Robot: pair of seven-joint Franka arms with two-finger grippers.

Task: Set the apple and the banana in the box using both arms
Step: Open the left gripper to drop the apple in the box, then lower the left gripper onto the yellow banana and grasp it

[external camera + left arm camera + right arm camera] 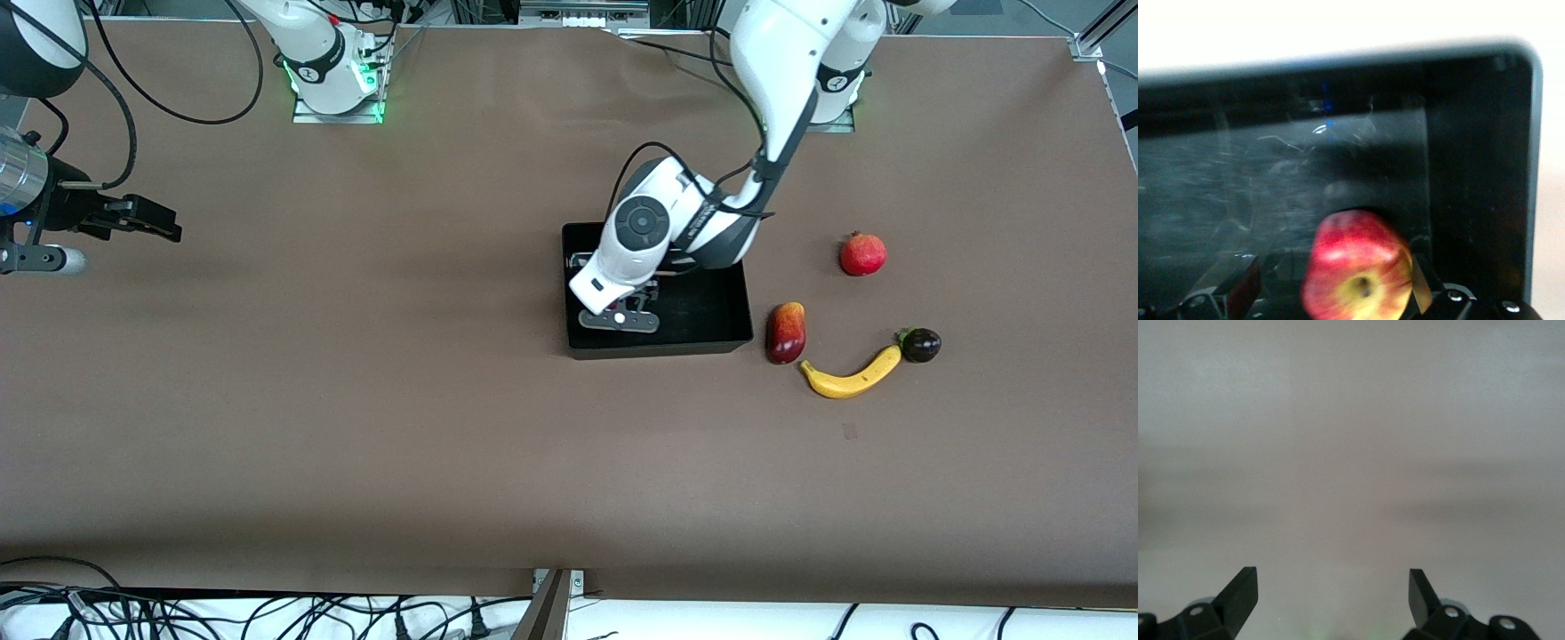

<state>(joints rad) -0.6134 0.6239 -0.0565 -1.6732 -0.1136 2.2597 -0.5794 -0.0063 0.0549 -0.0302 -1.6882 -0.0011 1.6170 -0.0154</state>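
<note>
The black box (711, 311) sits mid-table. My left gripper (620, 320) is low inside it, at the end toward the right arm. In the left wrist view the red and yellow apple (1358, 273) lies between the open fingers of the left gripper (1331, 287), over the box floor (1238, 180). It is against one finger (1419, 288) and apart from the other (1241, 283). The left hand hides the apple in the front view. The banana (851, 377) lies on the table toward the left arm's end, nearer the front camera than the box. My right gripper (151, 220) waits open and empty at the right arm's end, and the right wrist view (1331, 593) shows only bare table.
A dark-red-and-yellow mango (786, 332) lies just beside the box wall. A red pomegranate (862, 254) lies farther from the camera than the banana. A dark purple fruit (921, 344) touches the banana's tip. Cables hang along the table's front edge.
</note>
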